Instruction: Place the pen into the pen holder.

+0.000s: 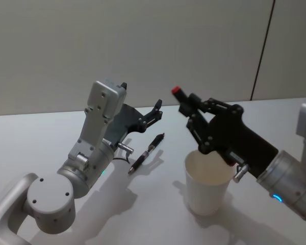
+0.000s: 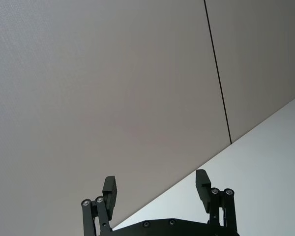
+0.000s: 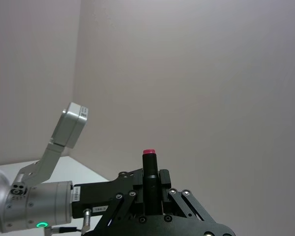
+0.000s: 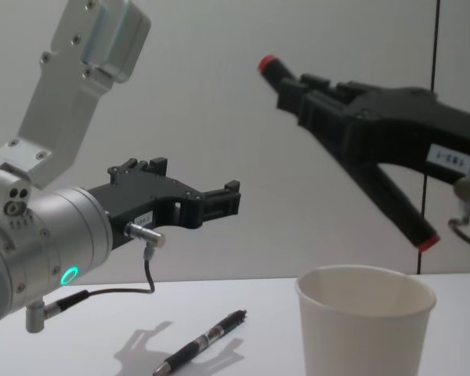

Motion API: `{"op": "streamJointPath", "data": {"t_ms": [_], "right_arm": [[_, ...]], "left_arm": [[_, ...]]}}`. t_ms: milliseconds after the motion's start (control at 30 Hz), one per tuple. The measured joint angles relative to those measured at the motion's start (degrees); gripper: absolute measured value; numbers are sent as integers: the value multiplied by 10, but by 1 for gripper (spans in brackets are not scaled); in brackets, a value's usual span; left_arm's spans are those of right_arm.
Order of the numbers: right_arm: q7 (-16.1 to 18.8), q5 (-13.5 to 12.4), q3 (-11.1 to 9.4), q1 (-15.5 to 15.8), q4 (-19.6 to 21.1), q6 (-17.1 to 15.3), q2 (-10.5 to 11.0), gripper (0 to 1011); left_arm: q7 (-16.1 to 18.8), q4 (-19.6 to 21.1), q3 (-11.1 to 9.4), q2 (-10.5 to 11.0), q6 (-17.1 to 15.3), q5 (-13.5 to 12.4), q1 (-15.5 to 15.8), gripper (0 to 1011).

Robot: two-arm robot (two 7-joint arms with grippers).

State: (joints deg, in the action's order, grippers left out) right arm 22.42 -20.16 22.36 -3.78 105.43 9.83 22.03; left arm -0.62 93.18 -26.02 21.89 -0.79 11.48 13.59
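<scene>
Black pen with red ends (image 4: 399, 211) held slanted, lower end toward the wide white paper cup (image 4: 368, 337), seemingly to slide in.

Above the cup, the right gripper (image 1: 191, 109) has its fingers clamped on the pen. Its own body hides the lower tip in the head view, so whether the tip is over the mouth is unclear. Left of the cup, the left gripper (image 2: 156, 184) hovers with fingers wide above a second black pen (image 1: 147, 153) on the table (image 1: 41, 138).

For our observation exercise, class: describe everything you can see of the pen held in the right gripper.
The pen is a slim black stick with red at both ends, plastic by its look. The right gripper is shut on it near its upper end and is the one thing touching it. It hangs in the air, tilted, its upper end leaning toward the robot's left, its lower red tip just above the rim of the white paper cup, not yet inside.
</scene>
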Motion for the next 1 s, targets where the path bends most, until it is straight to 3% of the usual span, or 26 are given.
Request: {"op": "streamJointPath", "data": {"t_ms": [400, 1000], "right_arm": [[-66, 36, -1, 13, -3, 52, -8, 185], [-61, 66, 16, -5, -58, 57, -47, 185]], "left_arm": [[0, 0, 0, 0, 0, 0, 0, 1001], [0, 0, 0, 0, 0, 0, 0, 1001]]}}
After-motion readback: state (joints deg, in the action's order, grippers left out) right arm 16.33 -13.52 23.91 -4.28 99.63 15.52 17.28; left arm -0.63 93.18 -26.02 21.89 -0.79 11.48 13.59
